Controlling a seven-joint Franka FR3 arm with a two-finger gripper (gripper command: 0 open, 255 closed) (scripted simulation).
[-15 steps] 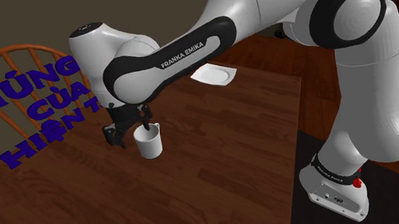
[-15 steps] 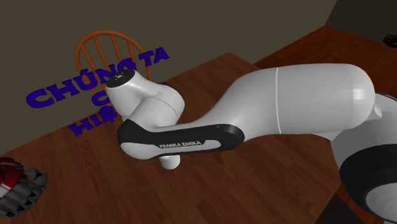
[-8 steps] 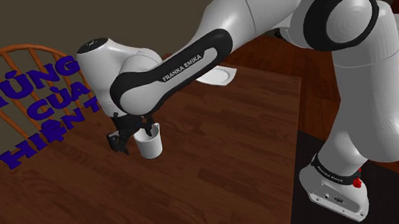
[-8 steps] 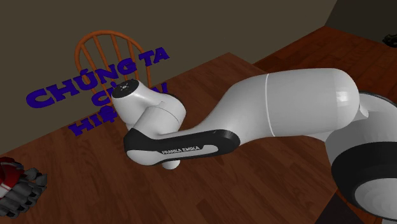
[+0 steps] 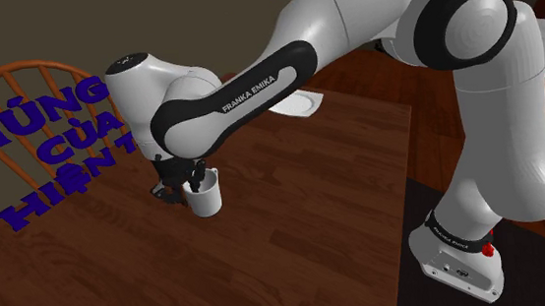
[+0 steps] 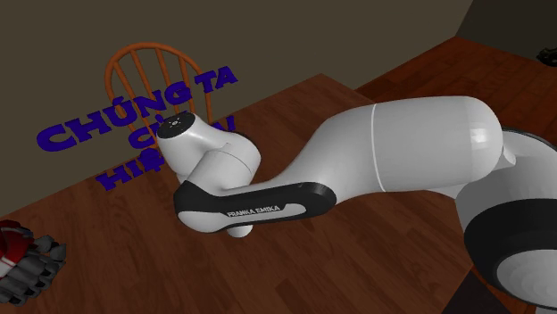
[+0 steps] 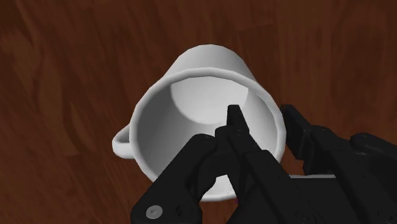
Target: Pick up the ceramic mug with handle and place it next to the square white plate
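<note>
A white mug (image 5: 205, 196) with a handle stands upright on the dark wooden table (image 5: 304, 214). My black gripper (image 5: 186, 186) comes down on its rim from above. In the wrist view one finger (image 7: 234, 127) is inside the mug (image 7: 203, 83) and the other is outside its wall, but the gripper (image 7: 264, 118) is not yet shut on the rim. The mug's handle (image 7: 121, 143) points away from the side between the fingers. The square white plate (image 5: 297, 104) lies at the far part of the table, partly behind my forearm.
An orange wooden chair (image 5: 19, 81) stands past the table's far left edge, with blue floating letters (image 5: 53, 143) in front of it. My stand (image 5: 465, 252) is at the shoulder view's lower right. A red and black object (image 6: 18, 254) lies at the second exterior view's left edge.
The gripper came down over the mug's rim, then its fingers drew partly together around the mug's wall. The mug has stayed in place on the table.
</note>
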